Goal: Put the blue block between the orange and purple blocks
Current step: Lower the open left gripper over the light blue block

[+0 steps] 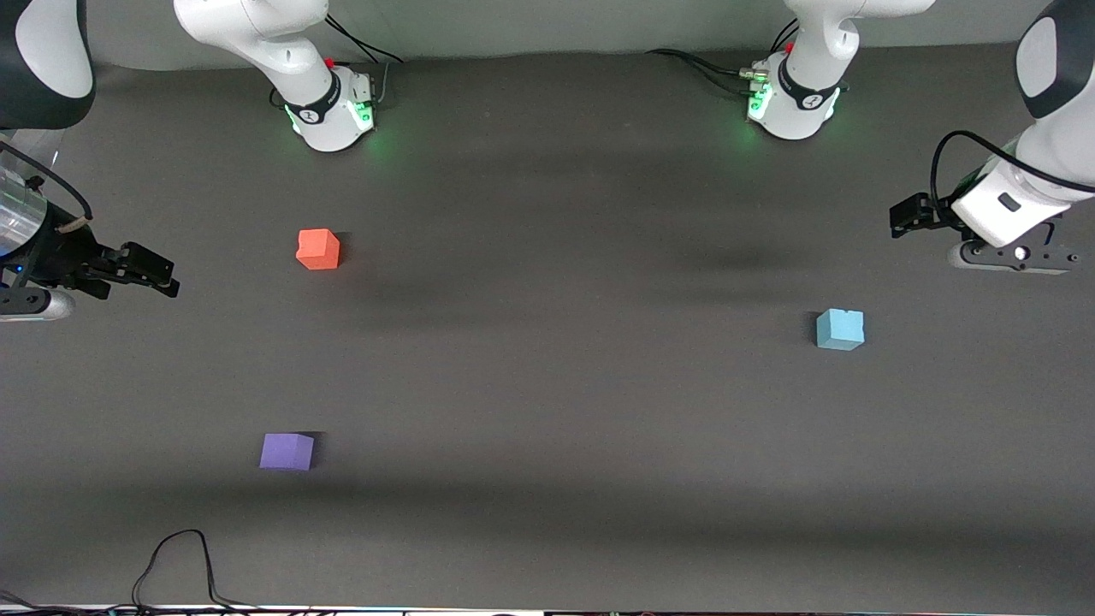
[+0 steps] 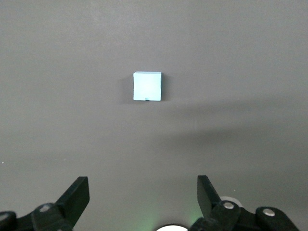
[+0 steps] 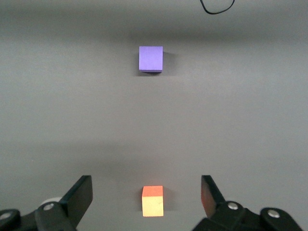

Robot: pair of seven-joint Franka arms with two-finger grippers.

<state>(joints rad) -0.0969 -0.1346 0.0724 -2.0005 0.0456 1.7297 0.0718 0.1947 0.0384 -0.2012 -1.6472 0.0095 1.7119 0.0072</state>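
The blue block (image 1: 839, 329) sits alone on the dark table toward the left arm's end; it also shows in the left wrist view (image 2: 147, 86). The orange block (image 1: 318, 249) and the purple block (image 1: 287, 451) sit toward the right arm's end, well apart, with the purple one nearer the front camera. Both show in the right wrist view, orange (image 3: 152, 200) and purple (image 3: 150, 58). My left gripper (image 1: 898, 218) (image 2: 143, 180) is open, empty and raised over the table edge at its own end. My right gripper (image 1: 169, 275) (image 3: 146, 182) is open, empty and raised at its own end.
The two arm bases (image 1: 329, 111) (image 1: 791, 98) stand along the table edge farthest from the front camera. A black cable (image 1: 180, 556) loops on the table near the front camera's edge, nearer that camera than the purple block. The table (image 1: 556, 385) is dark grey.
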